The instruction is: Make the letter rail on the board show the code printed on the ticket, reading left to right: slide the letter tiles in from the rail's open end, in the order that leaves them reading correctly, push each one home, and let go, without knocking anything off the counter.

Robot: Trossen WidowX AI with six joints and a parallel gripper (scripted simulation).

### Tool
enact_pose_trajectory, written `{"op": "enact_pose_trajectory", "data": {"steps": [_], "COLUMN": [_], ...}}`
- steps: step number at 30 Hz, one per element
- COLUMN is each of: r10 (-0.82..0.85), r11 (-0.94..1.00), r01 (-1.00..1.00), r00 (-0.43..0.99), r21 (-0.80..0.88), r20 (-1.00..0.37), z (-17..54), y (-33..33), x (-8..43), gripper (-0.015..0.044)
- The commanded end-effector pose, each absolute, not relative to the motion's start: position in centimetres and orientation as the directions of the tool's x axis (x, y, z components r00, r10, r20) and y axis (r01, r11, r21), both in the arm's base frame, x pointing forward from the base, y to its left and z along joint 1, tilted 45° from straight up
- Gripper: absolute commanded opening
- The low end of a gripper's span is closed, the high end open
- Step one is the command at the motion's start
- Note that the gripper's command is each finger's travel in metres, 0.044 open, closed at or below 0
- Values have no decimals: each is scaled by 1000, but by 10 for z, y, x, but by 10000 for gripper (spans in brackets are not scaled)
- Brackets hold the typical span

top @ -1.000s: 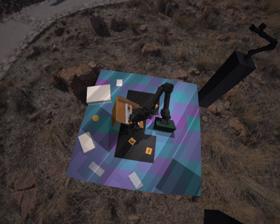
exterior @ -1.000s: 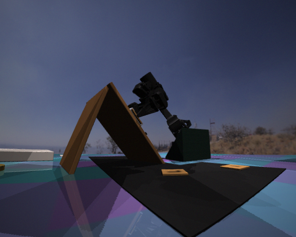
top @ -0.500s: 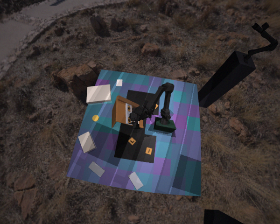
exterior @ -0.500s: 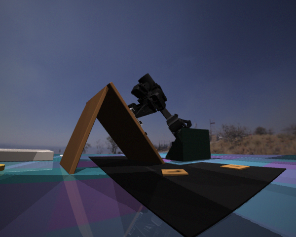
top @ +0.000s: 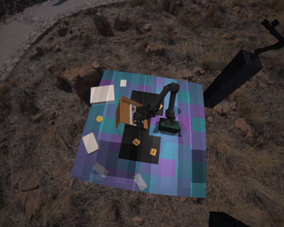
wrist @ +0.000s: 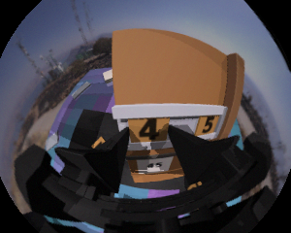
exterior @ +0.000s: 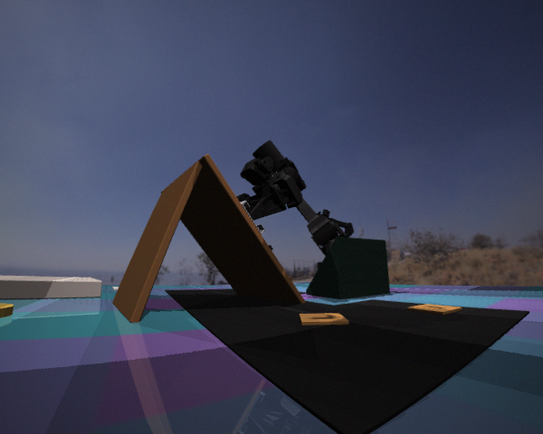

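Note:
The brown board (top: 124, 109) (exterior: 232, 217) (wrist: 170, 68) stands as a tent. On its sloping face is the white rail (top: 130, 114) (wrist: 170, 112). The 5 tile (top: 133, 108) (wrist: 207, 125) sits toward the rail's right end in the wrist view. My gripper (wrist: 148, 129) is shut on the 4 tile (wrist: 148, 122), upright in the left part of the rail, with a gap between it and the 5. The ticket (wrist: 154, 166) shows below the rail; its print is mostly hidden. Loose tiles (top: 136, 142) (top: 153, 151) (exterior: 323, 319) (exterior: 434, 308) lie on the mat; another tile (top: 161, 106) is beside the arm.
The black mat (top: 127, 151) (exterior: 356, 373) lies under the board. The arm's dark green base (top: 169, 126) (exterior: 360, 268) stands beside it. Pale blocks (top: 102, 94) (top: 90, 143), a yellow disc (top: 99, 118) and flat grey pieces (top: 100, 170) (top: 140, 181) lie around the counter.

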State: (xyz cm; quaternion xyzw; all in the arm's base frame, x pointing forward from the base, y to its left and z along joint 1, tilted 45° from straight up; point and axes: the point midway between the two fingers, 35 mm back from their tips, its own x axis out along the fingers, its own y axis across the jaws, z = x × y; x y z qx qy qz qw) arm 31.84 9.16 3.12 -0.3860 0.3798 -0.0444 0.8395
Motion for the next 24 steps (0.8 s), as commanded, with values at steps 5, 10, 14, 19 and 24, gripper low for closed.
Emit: {"op": "enact_pose_trajectory", "data": {"steps": [5,10,14,19,24], "r10": [-369,-369,-369,-369,-370], "r11": [695,694,694,694,694], "r01": [-225,-225,-225,-225,-225], "r00": [704,704,704,704,704], "r21": [-683,-684,-684,-684,-684], "r20": [-607,-606,-606,-606,-606], "z": [34,36,39,41,44], "y": [87,84,82,80,77], "x": [319,320,321,321,322], "gripper": [0,0,0,0,0]}}
